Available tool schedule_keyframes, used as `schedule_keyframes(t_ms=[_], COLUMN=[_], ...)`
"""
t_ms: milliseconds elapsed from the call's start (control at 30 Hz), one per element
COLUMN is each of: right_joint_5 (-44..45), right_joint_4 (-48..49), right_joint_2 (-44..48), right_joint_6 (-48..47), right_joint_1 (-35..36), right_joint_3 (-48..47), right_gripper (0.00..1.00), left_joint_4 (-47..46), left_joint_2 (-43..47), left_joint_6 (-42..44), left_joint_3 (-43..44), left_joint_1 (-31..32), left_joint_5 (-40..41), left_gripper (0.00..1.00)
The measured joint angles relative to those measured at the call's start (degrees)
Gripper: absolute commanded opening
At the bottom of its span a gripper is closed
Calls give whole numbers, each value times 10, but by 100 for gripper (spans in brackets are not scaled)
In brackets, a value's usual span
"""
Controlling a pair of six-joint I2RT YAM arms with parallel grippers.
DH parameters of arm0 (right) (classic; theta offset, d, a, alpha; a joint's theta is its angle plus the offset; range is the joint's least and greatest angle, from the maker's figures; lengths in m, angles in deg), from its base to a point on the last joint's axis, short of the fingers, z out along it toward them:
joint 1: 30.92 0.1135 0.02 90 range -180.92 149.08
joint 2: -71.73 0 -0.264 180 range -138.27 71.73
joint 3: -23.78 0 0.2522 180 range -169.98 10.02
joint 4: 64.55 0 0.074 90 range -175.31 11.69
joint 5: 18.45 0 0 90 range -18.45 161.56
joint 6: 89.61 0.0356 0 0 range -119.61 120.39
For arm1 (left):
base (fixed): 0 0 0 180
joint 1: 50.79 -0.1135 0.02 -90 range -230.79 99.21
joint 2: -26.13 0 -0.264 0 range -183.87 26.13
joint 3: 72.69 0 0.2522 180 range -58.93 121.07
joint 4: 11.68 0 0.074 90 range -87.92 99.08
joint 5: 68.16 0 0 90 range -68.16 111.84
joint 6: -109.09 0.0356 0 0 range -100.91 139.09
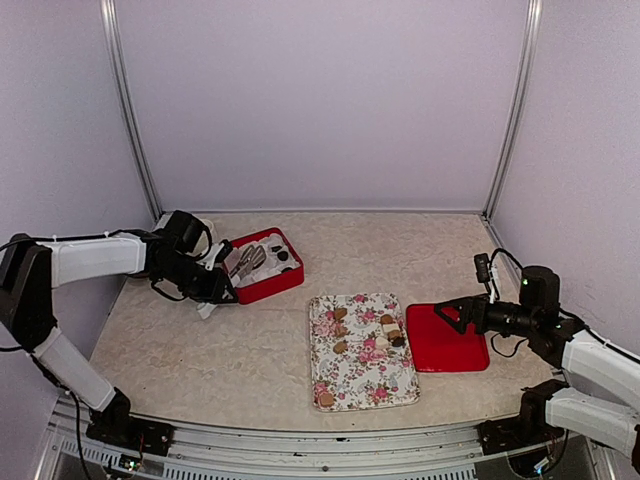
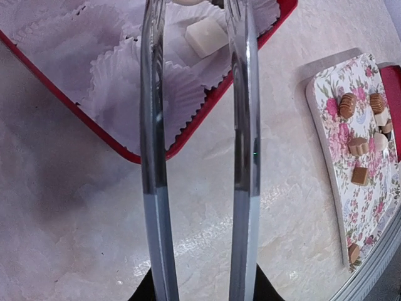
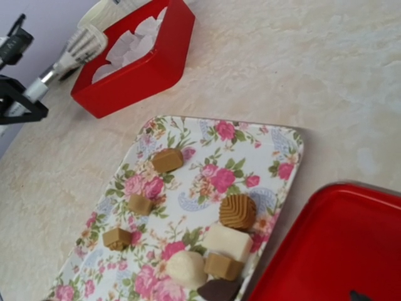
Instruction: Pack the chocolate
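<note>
Several chocolates, tan, cream and dark, lie on the floral tray. In the right wrist view I see a ridged tan round, a cream block and a cream heart. A red box with white liners holds a cream piece and dark pieces. My left gripper is shut on metal tongs that reach over the box; their tips are out of the wrist view. My right gripper is open and empty above the red lid.
The red lid lies right of the tray, touching its edge. The red box sits at the back left. White walls and metal posts enclose the table. The table's front edge shows in the left wrist view.
</note>
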Motion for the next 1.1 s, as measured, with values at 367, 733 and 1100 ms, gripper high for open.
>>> schedule_keyframes(t_ms=[367,733,1100], right_joint_5=[0,0,0], right_joint_4=[3,6,18], right_joint_2=[-2,-14,-28], right_joint_6=[0,-3,-3], right_joint_1=[0,0,0], right_joint_3=[6,9,11], right_gripper=[100,100,100], left_joint_4=[9,9,9], left_joint_2=[-49,-75,-75], left_joint_6=[0,2,3], left_joint_3=[32,60,61], left_joint_1=[-1,-1,-1], left_joint_5=[10,21,22], left_gripper=[25,33,37])
